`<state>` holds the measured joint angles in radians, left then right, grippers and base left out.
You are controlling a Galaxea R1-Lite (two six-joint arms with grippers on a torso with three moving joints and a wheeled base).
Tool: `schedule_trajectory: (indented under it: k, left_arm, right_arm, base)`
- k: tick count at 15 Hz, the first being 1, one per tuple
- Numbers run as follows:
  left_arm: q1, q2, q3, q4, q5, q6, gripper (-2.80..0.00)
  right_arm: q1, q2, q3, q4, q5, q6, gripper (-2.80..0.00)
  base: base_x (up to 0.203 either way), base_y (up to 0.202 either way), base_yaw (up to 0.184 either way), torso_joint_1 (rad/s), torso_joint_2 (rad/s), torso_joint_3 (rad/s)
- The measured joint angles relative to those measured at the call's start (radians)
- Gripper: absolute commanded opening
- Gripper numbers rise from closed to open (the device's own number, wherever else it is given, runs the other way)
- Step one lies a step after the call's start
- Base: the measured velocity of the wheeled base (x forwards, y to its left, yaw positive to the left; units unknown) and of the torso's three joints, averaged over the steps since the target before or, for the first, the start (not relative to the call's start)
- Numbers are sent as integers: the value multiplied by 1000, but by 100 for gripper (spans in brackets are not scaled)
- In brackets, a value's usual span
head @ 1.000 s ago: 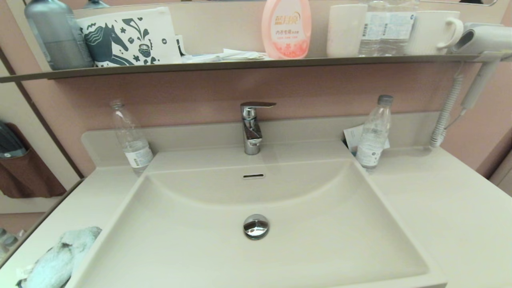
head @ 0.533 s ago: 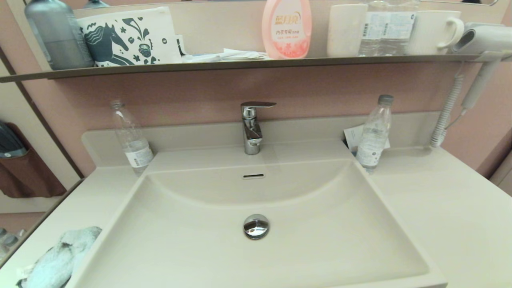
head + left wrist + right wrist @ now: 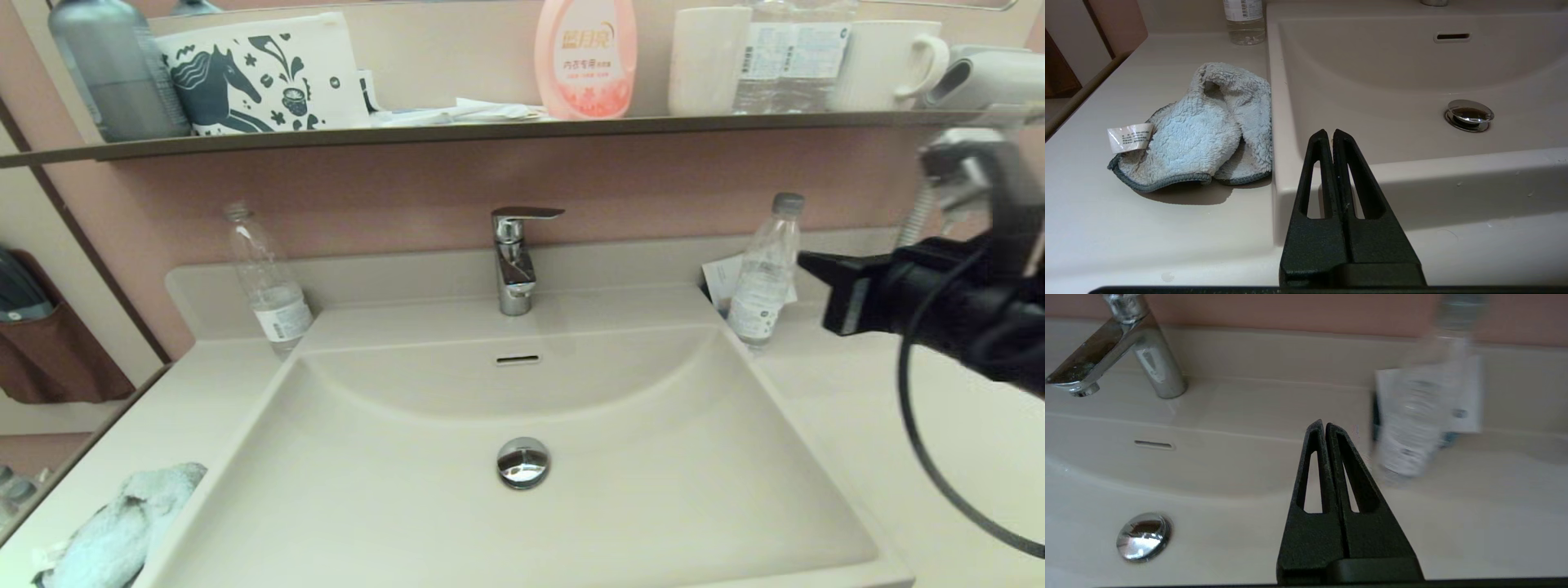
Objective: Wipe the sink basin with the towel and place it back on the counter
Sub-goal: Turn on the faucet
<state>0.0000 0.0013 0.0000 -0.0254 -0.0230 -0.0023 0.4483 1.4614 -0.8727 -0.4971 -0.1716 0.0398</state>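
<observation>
Towel (image 3: 1196,130): lying crumpled on the counter (image 3: 1126,228), just left of my left gripper (image 3: 1329,132), whose fingers are pressing together, holding nothing. Sink basin (image 3: 522,408): sitting between my two tools, drain plug (image 3: 522,462) at its middle. Right gripper (image 3: 1323,424): hovering beside the water bottle (image 3: 763,273), fingers closed, empty.

Fluffy pale blue-green terry towel (image 3: 1200,130): darker teal edge, white tag. Moulded rectangular sink basin (image 3: 653,457): cream-beige, chrome drain plug (image 3: 522,462). Flat fabric pouch (image 3: 261,77): white, dark horse print.
</observation>
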Motion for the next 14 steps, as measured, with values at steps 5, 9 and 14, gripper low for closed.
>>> schedule_trajectory:
  k: [5, 9, 14]
  left_arm:
    - [0, 0, 0, 0, 0, 0, -280]
    - [0, 0, 0, 0, 0, 0, -280]
    - [0, 0, 0, 0, 0, 0, -280]
  right_arm:
    - [84, 336, -228, -151, -20, -43, -280]
    - [103, 523, -438, -159, -20, -47, -280]
    - [154, 701, -674, -158, -21, -47, -280]
  base:
    - [0, 0, 0, 0, 0, 0]
    - [0, 0, 0, 0, 0, 0]
    - [0, 0, 0, 0, 0, 0]
